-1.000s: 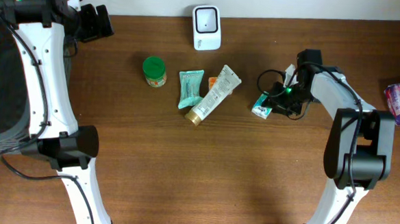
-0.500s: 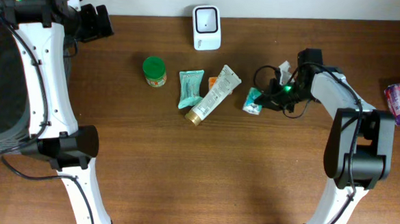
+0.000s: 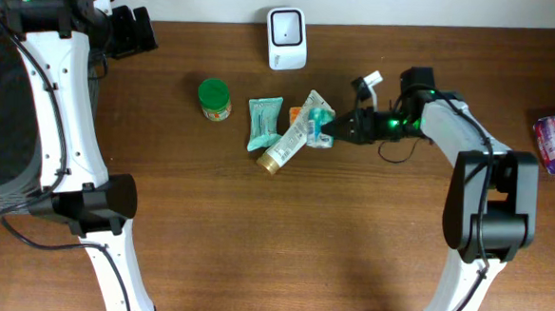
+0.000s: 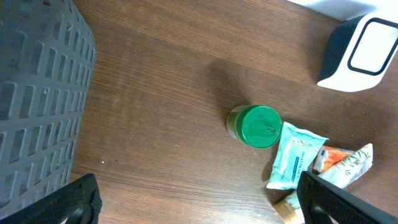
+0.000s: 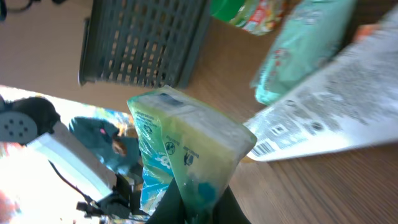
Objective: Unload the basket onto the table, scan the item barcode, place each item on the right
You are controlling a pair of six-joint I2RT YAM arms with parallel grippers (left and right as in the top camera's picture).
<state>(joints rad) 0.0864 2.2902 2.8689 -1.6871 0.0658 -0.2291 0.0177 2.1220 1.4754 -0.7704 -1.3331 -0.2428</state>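
Overhead, the worktop (image 3: 281, 260) is bare all along its near edge. Midway back, the right arm reaches leftward, its hand (image 3: 338, 133) clamped on the green packet (image 3: 320, 137). The packet has been carried left since a second ago and is now at the white tube (image 3: 291, 135). The scanner (image 3: 287, 26) stands at the far edge. The left hand (image 3: 132, 31) sits in the far corner, fingers apart.

Tube (image 3: 286, 146), sachet (image 3: 263, 122), jar (image 3: 214, 99) crowd table before scanner (image 3: 287, 38)

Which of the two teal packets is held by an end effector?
The smaller teal packet, pinched by the right end effector by the white tube; the larger teal pouch lies loose beside that tube.
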